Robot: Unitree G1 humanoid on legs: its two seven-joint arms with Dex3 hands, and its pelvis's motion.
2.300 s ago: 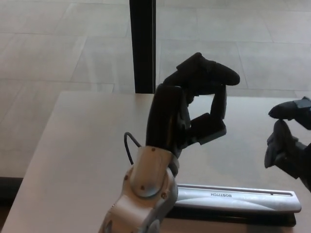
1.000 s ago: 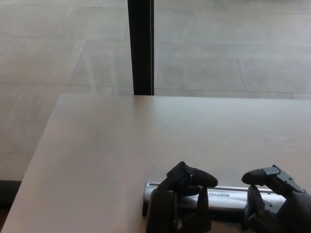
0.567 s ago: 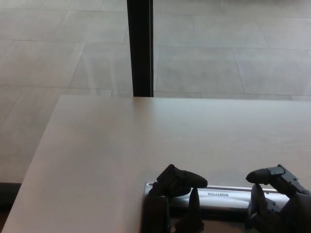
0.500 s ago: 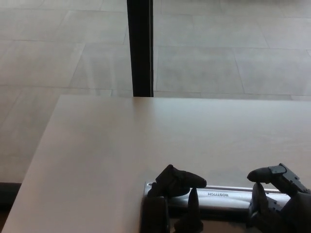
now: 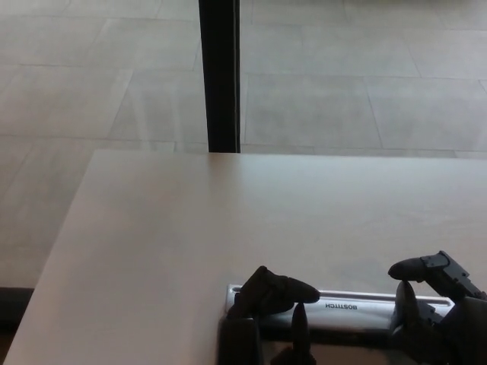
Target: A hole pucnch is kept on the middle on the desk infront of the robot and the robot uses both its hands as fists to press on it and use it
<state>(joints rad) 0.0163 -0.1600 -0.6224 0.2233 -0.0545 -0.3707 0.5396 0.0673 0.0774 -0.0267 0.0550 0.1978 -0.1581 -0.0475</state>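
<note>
Both fists sank lower: clenched left robot hand (image 5: 268,304) and right robot hand (image 5: 435,304) press BOSTITCH-marked hole punch (image 5: 346,308).

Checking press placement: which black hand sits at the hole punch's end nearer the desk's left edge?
The left hand, at the silver hole punch's left end; the right hand is opposite.
</note>
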